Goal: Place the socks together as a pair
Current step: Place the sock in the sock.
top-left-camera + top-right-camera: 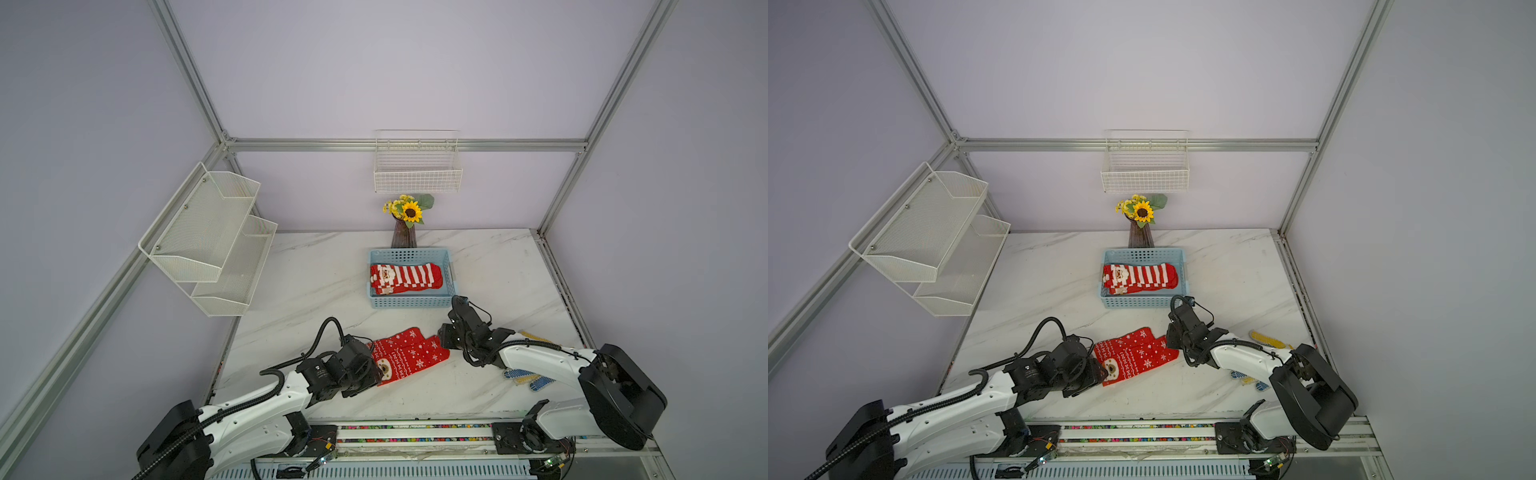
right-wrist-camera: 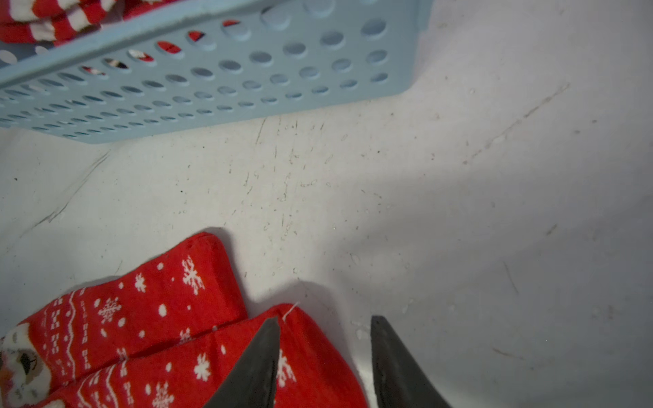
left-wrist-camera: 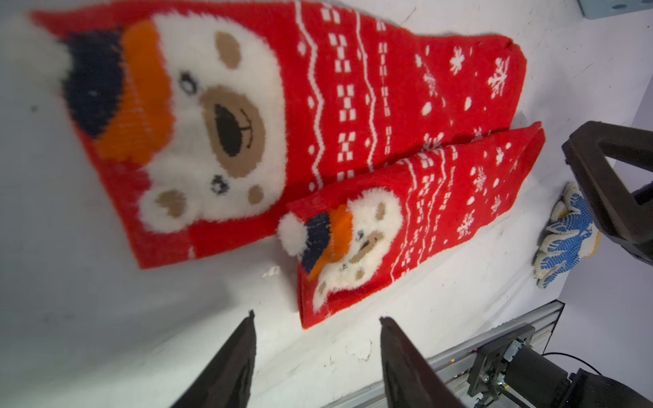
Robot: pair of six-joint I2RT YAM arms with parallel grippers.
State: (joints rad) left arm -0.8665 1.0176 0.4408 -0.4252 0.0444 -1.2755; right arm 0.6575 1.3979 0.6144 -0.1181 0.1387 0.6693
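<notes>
Two red bear socks with white snowflakes lie side by side on the table in both top views, one [image 1: 397, 337] slightly farther back than the other [image 1: 415, 360], edges touching. My left gripper [image 3: 317, 315] is open at their cuff end, with bare table between its fingers and the nearer sock's cuff [image 3: 441, 197] just ahead. My right gripper [image 2: 325, 318] is open at the toe end. One finger [image 2: 254, 364] is over that sock's toe [image 2: 198, 371], the other over bare table. Neither gripper holds anything.
A blue basket [image 1: 411, 303] behind the pair holds red and white striped Santa socks [image 1: 405, 276]. Blue-dotted gloves [image 1: 525, 378] and a yellow one [image 1: 536, 336] lie by the right arm. A sunflower vase [image 1: 404, 235] stands behind the basket. White wire shelves [image 1: 216, 241] hang on the left wall.
</notes>
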